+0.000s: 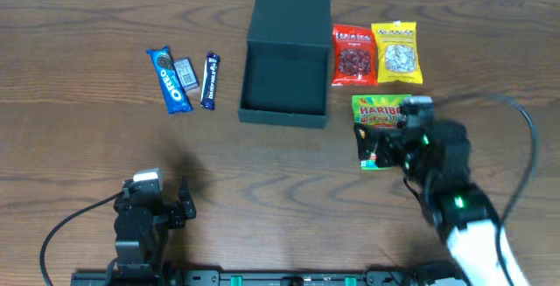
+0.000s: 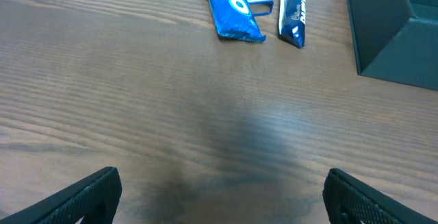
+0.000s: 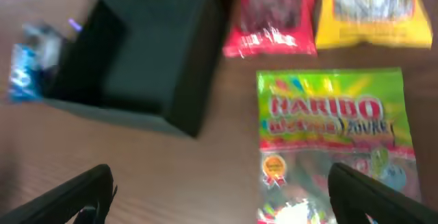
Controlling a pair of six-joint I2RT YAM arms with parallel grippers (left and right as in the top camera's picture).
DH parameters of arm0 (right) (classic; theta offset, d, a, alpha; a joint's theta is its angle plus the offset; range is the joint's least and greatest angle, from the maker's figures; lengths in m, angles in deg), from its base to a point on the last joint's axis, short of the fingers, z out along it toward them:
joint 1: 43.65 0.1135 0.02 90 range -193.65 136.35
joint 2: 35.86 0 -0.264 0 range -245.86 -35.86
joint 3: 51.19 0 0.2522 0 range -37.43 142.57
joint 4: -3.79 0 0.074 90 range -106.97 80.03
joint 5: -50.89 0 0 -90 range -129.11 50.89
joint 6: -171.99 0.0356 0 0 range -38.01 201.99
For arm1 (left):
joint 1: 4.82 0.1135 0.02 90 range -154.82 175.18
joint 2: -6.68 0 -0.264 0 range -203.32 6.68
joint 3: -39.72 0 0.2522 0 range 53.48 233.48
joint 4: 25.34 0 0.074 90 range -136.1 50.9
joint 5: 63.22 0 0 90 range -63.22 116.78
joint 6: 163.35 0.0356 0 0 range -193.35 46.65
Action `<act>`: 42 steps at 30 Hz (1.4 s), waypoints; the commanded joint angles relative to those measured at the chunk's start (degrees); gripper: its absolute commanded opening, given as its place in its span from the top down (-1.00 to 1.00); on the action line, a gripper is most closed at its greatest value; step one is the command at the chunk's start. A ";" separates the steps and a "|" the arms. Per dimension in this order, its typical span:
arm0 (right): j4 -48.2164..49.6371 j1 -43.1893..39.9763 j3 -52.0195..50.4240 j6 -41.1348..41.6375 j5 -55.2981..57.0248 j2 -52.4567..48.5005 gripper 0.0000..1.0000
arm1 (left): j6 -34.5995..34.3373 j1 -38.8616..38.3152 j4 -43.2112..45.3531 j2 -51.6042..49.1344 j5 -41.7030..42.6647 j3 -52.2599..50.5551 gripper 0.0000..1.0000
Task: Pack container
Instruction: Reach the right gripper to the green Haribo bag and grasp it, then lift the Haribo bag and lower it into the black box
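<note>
Wide-spread, empty right gripper above Haribo bag; bag off-centre toward one finger. Open container ahead-left of it. Judgement: centre over bag, pinch across width, lift clear of rim. Idle left gripper spread too.

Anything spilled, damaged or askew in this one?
Nothing stands out. The container sits open and empty, snack packets lie flat and intact on both sides, and the right pincer hangs open above the Haribo bag.
</note>
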 commanded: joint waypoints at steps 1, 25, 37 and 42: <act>-2.91 -0.39 5.53 -3.02 4.46 -7.56 -0.99 | 0.61 0.02 0.00 0.37 0.46 -0.52 -0.91; -7.08 -0.42 10.80 -2.78 18.10 -31.76 -0.11 | 0.61 0.02 0.02 0.35 0.46 -0.52 -0.90; -3.13 -0.42 10.78 -2.82 18.10 -36.11 0.01 | 0.61 0.04 0.00 0.35 0.46 -0.52 -0.90; -3.06 -0.42 10.78 -2.80 18.08 -39.15 0.45 | 0.59 0.04 0.00 0.35 0.46 -0.52 -0.91</act>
